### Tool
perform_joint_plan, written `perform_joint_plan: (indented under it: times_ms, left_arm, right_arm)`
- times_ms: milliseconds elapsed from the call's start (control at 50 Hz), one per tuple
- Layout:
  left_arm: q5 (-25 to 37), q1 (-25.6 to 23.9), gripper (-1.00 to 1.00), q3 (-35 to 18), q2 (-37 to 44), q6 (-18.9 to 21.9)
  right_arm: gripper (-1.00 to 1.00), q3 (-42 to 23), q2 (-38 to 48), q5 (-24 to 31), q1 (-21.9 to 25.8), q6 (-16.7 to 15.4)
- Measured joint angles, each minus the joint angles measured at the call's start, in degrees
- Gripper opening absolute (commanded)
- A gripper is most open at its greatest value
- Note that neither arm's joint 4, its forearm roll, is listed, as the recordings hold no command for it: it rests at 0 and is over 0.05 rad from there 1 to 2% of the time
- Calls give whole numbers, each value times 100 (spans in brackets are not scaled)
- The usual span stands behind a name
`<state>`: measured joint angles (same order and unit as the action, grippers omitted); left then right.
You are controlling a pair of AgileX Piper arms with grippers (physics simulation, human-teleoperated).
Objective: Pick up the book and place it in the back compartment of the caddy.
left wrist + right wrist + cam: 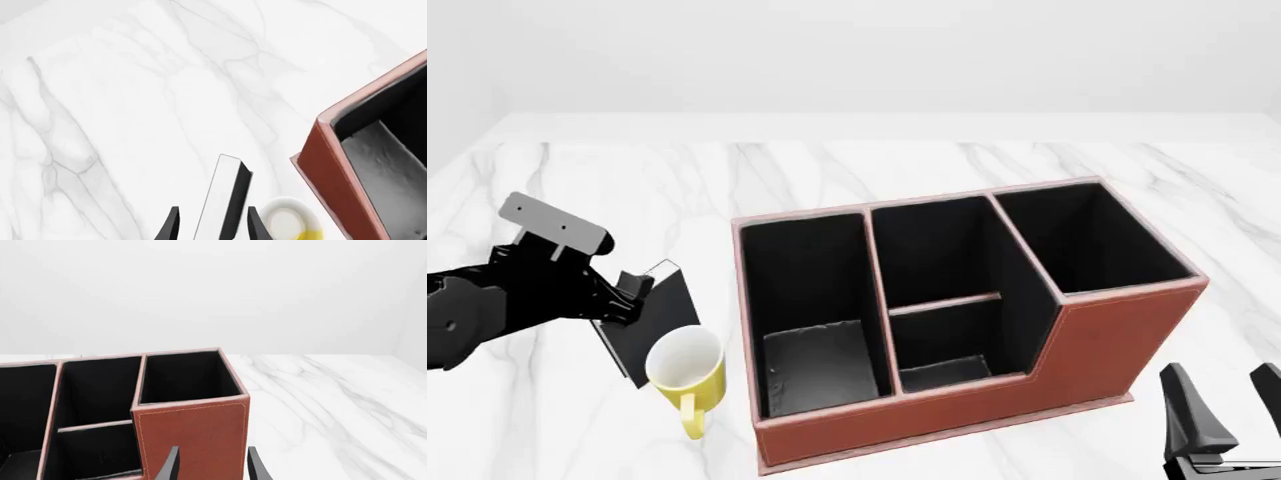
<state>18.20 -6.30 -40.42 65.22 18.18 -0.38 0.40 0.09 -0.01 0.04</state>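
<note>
Front view: left gripper (pixel 627 290) open around book (pixel 651 325) at lower left; yellow mug (pixel 686 365) stands between it and caddy (pixel 1094 350). Right gripper (pixel 1224 405) spread, empty.

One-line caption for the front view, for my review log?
Left gripper is open around the book beside the yellow mug, left of the caddy; right gripper waits open near the caddy's right end.

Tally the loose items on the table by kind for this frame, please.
book (black, between the open left fingers): 1
mug (yellow): 1
caddy (reddish-brown): 1
Total: 3
</note>
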Motion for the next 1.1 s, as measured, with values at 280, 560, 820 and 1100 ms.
perform_joint_plan:
  times_ms: [280, 560, 820, 1100]
  left_arm:
    - [-218, 46, 100, 142, 140, -38]
    - [-362, 84, 100, 204, 238, -109]
    - [-469, 157, 100, 262, 349, -106]
    - [-632, 212, 100, 339, 514, -121]
  right_arm:
    - [100, 0, 0, 0, 0, 0]
    - [100, 0, 0, 0, 0, 0]
    - [100, 0, 0, 0, 0, 0]
    - [100, 0, 0, 0, 0, 0]
